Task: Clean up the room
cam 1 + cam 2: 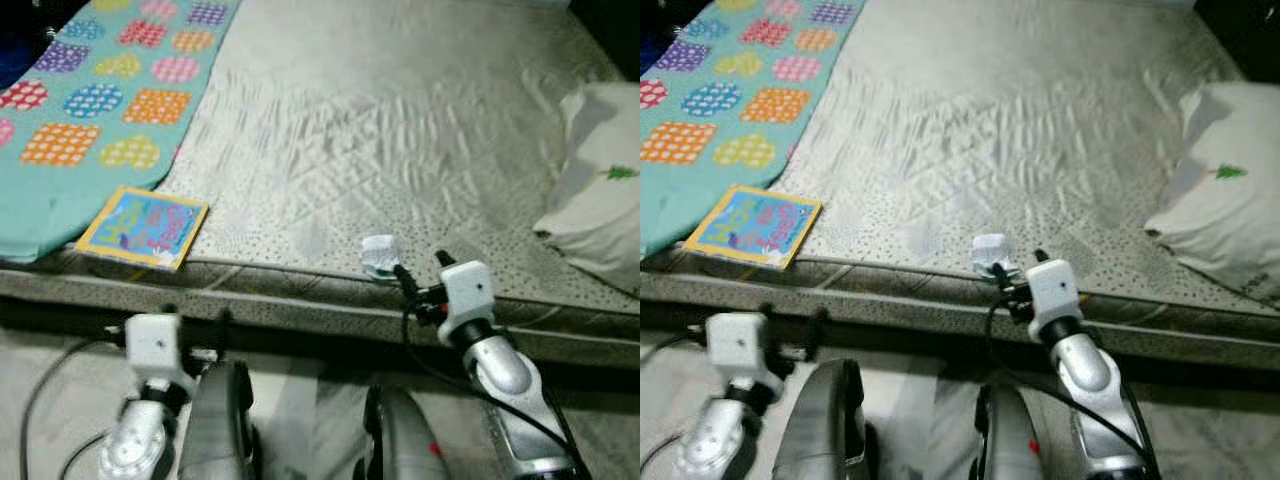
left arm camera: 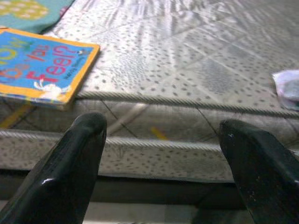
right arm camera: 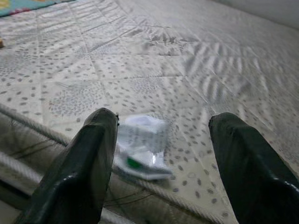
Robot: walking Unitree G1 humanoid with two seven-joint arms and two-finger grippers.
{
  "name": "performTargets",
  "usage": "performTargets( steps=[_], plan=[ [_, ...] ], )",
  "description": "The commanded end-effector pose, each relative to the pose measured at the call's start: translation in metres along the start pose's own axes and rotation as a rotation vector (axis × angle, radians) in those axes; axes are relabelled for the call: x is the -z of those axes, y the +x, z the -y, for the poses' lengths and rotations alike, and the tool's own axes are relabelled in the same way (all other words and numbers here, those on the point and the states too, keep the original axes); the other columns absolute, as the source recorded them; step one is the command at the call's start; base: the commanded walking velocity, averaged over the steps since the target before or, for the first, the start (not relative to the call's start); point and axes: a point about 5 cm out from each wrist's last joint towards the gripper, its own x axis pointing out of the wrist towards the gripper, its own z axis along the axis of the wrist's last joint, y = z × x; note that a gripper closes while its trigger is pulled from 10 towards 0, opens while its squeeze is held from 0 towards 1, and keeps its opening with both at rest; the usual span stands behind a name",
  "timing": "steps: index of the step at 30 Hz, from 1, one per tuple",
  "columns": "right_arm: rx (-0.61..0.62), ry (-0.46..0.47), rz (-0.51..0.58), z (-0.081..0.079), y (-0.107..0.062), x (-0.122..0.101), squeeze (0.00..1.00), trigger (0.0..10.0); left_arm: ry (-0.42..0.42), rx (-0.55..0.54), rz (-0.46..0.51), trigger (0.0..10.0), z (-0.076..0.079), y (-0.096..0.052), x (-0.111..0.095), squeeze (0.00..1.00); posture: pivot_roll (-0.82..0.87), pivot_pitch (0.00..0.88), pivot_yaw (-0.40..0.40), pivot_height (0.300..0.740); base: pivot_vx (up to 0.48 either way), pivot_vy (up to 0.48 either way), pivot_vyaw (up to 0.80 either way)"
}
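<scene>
Standing at the near edge of a mattress (image 1: 400, 130), clean-up barely begun by the look of it.

Items still out of place:
- Crumpled wrapper (image 1: 379, 256), white with a green mark, lying on the mattress right at its near edge, just in front of the right gripper.
- Children's book (image 1: 143, 227), blue cover with yellow border, flat on the mattress at the near edge, partly overlapping the teal blanket (image 1: 90, 110) with coloured hearts and squares.
- Pillow (image 1: 600, 190), white, on the mattress at the robot's right, well apart from the wrapper. Whether it counts as clutter cannot be told.

Grippers:
- Right gripper (image 3: 159, 163): fingers spread wide, nothing between them; raised to the mattress edge, with the wrapper lying just beyond the fingertips, nearer one finger than the other. Not touching it, as far as can be seen.
- Left gripper (image 2: 161, 163): fingers spread apart, empty; held lower, facing the side of the mattress, the book up and off to one side of it.

Done: nothing visibly collected; no bin or basket in sight.
Left: wrapper pick-up appears to be the step in hand; book afterwards, probably; disposal or shelving place yet to be found.
</scene>
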Motion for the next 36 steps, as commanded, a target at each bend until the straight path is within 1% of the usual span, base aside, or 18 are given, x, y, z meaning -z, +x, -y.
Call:
performTargets(
  steps=[1,16,19,21,22,23,25,26,27,30,32,33,36],
  plan=[
    [-0.012,0.008,0.002,-0.002,0.001,-0.001,0.00,10.0,0.014,-0.017,-0.011,10.0,-0.007,-0.003,0.001,0.00,-0.02,0.225,-0.075,0.575,0.255,0.000,0.00],
    [-0.023,0.003,-0.006,-0.003,0.002,0.000,0.00,10.0,0.012,-0.023,-0.023,10.0,-0.008,-0.003,0.003,0.00,-0.01,0.229,-0.076,0.575,0.000,0.000,0.00],
    [-0.033,0.005,-0.021,-0.003,0.005,-0.001,0.00,10.0,0.017,-0.030,-0.026,10.0,-0.008,-0.004,0.003,0.00,-0.01,0.228,-0.075,0.575,0.000,0.000,0.00],
    [-0.062,0.013,-0.027,-0.005,0.015,-0.006,0.00,10.0,0.028,-0.046,-0.020,10.0,-0.011,-0.006,0.001,0.00,0.02,0.226,-0.070,0.575,0.000,0.000,0.00],
    [-0.062,0.013,-0.027,-0.005,0.015,-0.006,0.00,10.0,0.028,-0.046,-0.020,10.0,-0.011,-0.006,0.001,0.00,0.02,0.226,-0.070,0.575,0.000,0.000,0.00],
    [-0.083,0.023,-0.046,-0.009,0.022,-0.008,0.00,10.0,0.053,-0.066,-0.017,10.0,-0.015,-0.009,0.000,0.00,0.03,0.229,-0.069,0.575,0.000,0.000,0.00],
    [-0.089,0.022,-0.050,-0.011,0.025,-0.008,0.00,10.0,0.062,-0.072,-0.017,10.0,-0.017,-0.010,-0.001,0.00,0.03,0.229,-0.069,0.575,0.000,0.000,0.00],
    [-0.121,0.011,-0.063,-0.019,0.028,-0.006,0.00,10.0,0.063,-0.087,-0.026,10.0,-0.019,-0.015,0.001,0.00,0.04,0.247,-0.072,0.575,0.000,0.000,0.00],
    [-0.121,0.011,-0.063,-0.019,0.028,-0.006,0.00,10.0,0.063,-0.087,-0.026,10.0,-0.019,-0.015,0.001,0.00,0.04,0.247,-0.072,0.575,0.000,0.000,0.00],
    [-0.155,-0.009,-0.091,-0.027,0.029,-0.002,0.00,10.0,0.062,-0.108,-0.042,10.0,-0.023,-0.025,0.002,0.00,0.05,0.262,-0.069,0.575,0.000,0.000,0.00],
    [-0.158,-0.010,-0.117,-0.029,0.029,0.002,0.00,10.0,0.070,-0.125,-0.057,10.0,-0.027,-0.034,0.003,0.00,0.06,0.290,-0.064,0.575,0.000,0.000,0.00],
    [-0.151,-0.004,-0.144,-0.030,0.030,0.008,0.00,10.0,0.082,-0.143,-0.076,10.0,-0.032,-0.041,0.004,0.00,0.07,0.305,-0.069,0.575,0.000,0.000,0.00],
    [-0.155,-0.009,-0.160,-0.032,0.028,0.013,0.00,10.0,0.093,-0.157,-0.087,10.0,-0.035,-0.049,0.006,0.00,0.09,0.309,-0.085,0.575,0.000,0.000,0.00]
  ],
)
